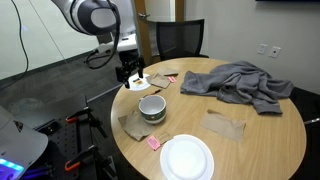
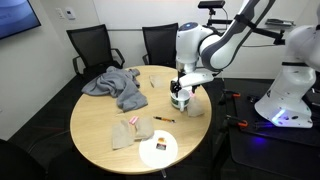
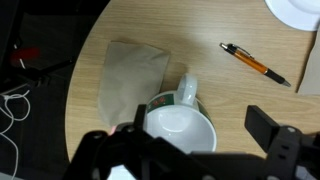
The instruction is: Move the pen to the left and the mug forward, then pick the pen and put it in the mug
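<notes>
- We see the hand (image 3: 195, 138) spread wide over the mug (image 3: 180, 122); a finger catching its rim may tip it.
- The pen (image 3: 255, 62), at the mug's 2 o'clock on the desk (image 3: 120, 30), may roll if brushed.

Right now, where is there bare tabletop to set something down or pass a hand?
Widest bare wood: the table middle, bordered by the grey cloth, the mug, a brown napkin and the white plate. Crowded: the edge by the mug, where the open claw, a saucer and a second napkin cluster.
</notes>
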You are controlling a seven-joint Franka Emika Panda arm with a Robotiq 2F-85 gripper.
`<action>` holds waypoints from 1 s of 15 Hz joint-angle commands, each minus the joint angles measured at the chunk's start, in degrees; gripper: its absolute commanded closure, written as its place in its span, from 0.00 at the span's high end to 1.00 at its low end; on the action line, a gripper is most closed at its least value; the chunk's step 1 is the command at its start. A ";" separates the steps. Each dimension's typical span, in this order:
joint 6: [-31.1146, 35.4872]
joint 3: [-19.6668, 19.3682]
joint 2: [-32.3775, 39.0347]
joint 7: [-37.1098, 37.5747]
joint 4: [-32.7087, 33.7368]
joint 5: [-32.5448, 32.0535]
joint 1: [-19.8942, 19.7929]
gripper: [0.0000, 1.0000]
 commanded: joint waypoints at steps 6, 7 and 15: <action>5.89 -4.65 7.70 0.57 5.80 2.30 -1.20 1.00; 6.50 -5.03 8.48 -0.02 6.40 2.98 -1.32 1.00; 8.25 -5.91 15.05 -2.69 10.42 10.57 -2.06 1.00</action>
